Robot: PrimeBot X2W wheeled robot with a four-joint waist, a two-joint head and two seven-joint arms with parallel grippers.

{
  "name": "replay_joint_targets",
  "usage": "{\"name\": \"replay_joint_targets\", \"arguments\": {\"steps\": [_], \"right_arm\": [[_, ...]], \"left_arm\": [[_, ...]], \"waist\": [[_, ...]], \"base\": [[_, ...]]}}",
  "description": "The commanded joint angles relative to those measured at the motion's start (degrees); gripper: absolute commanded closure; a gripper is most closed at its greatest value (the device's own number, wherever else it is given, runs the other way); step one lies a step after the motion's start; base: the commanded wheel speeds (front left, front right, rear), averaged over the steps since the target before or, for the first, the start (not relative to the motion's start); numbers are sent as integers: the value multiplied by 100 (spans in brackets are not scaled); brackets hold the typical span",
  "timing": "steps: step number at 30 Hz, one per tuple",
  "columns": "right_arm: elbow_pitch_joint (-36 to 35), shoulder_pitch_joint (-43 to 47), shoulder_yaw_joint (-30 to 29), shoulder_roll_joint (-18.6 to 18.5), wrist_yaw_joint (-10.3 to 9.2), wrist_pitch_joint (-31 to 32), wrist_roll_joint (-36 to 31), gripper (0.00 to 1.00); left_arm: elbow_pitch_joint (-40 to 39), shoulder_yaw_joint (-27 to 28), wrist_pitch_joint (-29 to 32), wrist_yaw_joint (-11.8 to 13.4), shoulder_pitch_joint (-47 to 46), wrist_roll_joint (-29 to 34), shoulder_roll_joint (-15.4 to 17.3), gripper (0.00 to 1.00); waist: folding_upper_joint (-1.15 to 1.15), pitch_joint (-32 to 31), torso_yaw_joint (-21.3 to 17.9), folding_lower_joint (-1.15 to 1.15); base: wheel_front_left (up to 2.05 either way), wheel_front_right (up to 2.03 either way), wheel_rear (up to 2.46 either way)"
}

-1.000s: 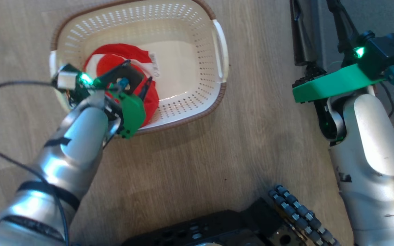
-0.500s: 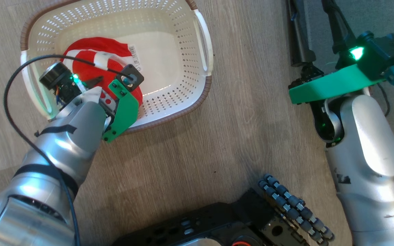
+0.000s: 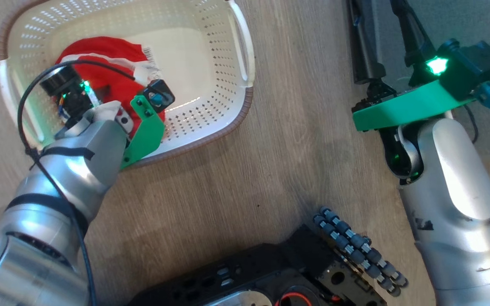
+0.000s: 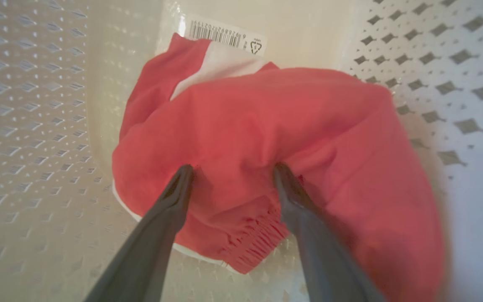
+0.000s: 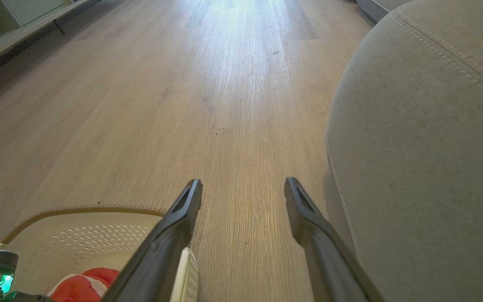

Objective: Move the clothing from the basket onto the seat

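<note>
Clothing [image 4: 266, 126] lies bunched in the basket [image 4: 36, 126]. The left gripper [image 4: 233, 167] touches it, jaws spread wide. The right gripper [image 5: 243, 184] hangs by the seat [image 5: 426, 147], jaws spread too.

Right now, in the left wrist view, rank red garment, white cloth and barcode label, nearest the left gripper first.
1. Red garment, centre, touched by the left gripper.
2. White cloth, beyond it, upper middle.
3. Barcode label, top, on the basket base.
</note>
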Motion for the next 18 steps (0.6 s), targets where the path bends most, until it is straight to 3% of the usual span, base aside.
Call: {"name": "replay_joint_targets", "arguments": {"steps": [1, 6, 7, 9, 18], "right_arm": [[-178, 152, 102, 67, -1, -51, 72, 0], [-230, 158, 155, 67, -1, -51, 177, 0], [-233, 158, 151, 67, -1, -51, 192, 0], [-228, 153, 138, 67, -1, -51, 206, 0], [-103, 173, -27, 68, -1, -51, 60, 0]], "left_arm": [[-34, -17, 45, 36, -3, 76, 124, 0], [6, -241, 90, 92, -19, 232, 237, 0], [11, -268, 85, 101, -25, 243, 248, 18], [17, -300, 51, 118, -30, 240, 256, 100], [26, -142, -392, 182, 159, -124, 104, 100]], "waist": [[0, 51, -56, 0], [0, 137, -168, 0], [0, 145, -178, 0], [0, 138, -186, 0], [0, -333, -7, 0]], "base": [[0, 0, 0], [0, 0, 0], [0, 0, 0], [0, 0, 0], [0, 0, 0]]}}
